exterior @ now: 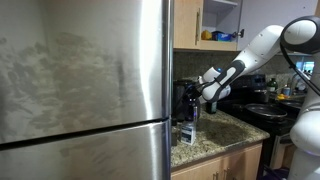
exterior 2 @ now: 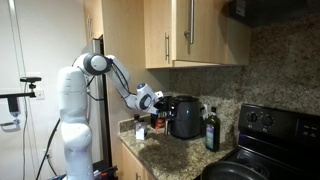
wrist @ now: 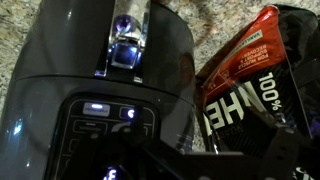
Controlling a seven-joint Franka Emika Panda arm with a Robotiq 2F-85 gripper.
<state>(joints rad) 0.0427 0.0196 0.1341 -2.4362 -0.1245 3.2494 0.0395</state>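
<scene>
While I hover close over the black air fryer (wrist: 95,70), my pincer (exterior 2: 150,100) is just off its lit control panel. The shapes low in the wrist view are dark, but my fingers are apart.

The fryer stands toward the back of the granite tabletop (wrist: 30,20), with a protein bag (wrist: 245,85) right beside it.

Risks, as I judge them:
- Drop crooked and I could press a button or scrape that glossy shell.
- Drift sideways and I could tip the bag.

Room is tight:
- The fridge (exterior: 80,80) walls off one side.
- The cabinets (exterior 2: 190,30) hang overhead.
- A dark bottle (exterior 2: 211,128) and the stove (exterior 2: 275,125) sit beyond the fryer.
- A small container (exterior: 187,130) stands near the front edge and could be knocked off.

My free space is back out over that edge.
</scene>
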